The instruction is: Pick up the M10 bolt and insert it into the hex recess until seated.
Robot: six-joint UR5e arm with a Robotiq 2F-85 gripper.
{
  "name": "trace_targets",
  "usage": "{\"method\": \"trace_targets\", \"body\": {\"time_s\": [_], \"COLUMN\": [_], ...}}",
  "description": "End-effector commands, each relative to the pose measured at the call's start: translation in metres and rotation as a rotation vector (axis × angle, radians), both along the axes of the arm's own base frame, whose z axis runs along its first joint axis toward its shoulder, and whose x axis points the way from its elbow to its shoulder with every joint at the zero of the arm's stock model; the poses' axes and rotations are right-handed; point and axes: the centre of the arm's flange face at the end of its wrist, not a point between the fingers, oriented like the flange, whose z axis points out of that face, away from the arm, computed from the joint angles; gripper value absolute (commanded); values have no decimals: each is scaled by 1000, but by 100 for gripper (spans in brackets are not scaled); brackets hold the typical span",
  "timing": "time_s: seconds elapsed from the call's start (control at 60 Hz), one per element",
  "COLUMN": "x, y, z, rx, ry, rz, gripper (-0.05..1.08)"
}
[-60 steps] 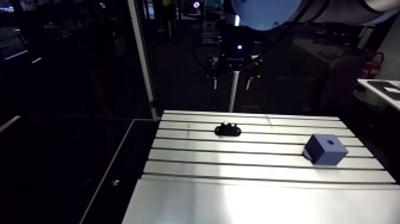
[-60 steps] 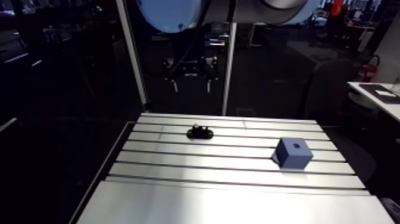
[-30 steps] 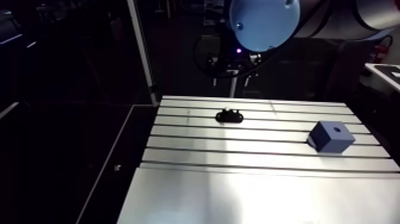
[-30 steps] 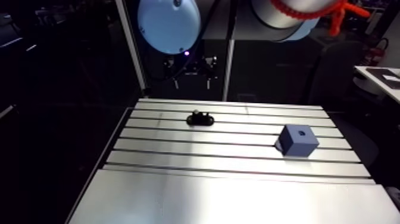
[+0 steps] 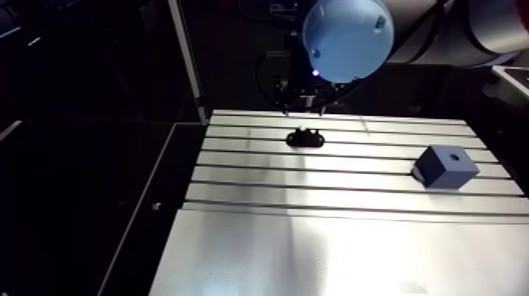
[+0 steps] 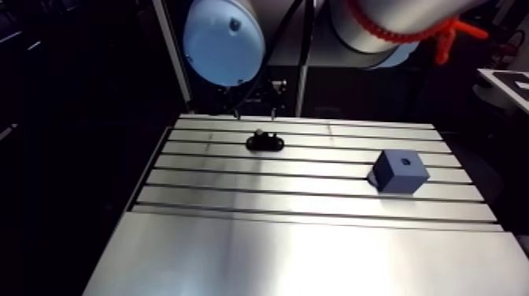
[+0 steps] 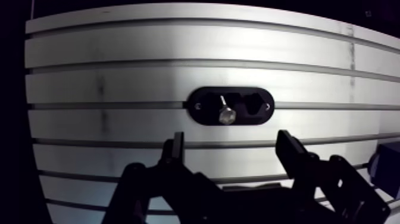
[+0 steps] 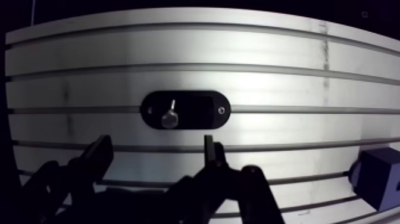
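bolt (image 7: 225, 113) ahead of spread fingers (image 7: 177, 150), not touching

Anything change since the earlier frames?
The pincer has come down closer to the black holder, open and holding nothing. The bolt still rests in the holder, and the blue block stays put.

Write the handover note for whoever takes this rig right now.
Claw: open, empty, hanging above the table, just short of the black holder.
M10 bolt: sits in the black holder, not gripped.
Blue block: stands apart from the holder on the table, its recess facing up.
Done: nothing picked yet.
Left: grasp the bolt, carry it to the block, insert until seated.
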Motion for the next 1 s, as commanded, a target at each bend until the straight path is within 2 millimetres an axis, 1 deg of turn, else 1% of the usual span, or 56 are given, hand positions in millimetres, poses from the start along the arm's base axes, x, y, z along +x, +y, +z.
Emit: {"method": "trace_targets", "body": {"time_s": [0.017, 0.15, 0.417, 0.667, 1.0], "x": [-1, 0, -4, -6, -8], "y": [1, 0, 2, 3, 5], "z": [-12, -15, -32, -39, -43], "rx": [1, 1, 3, 2, 2], "ry": [-18, -23, -8, -16, -13], "rz": [-5, -3, -1, -2, -6], "gripper": [19, 23, 31, 34, 39]}}
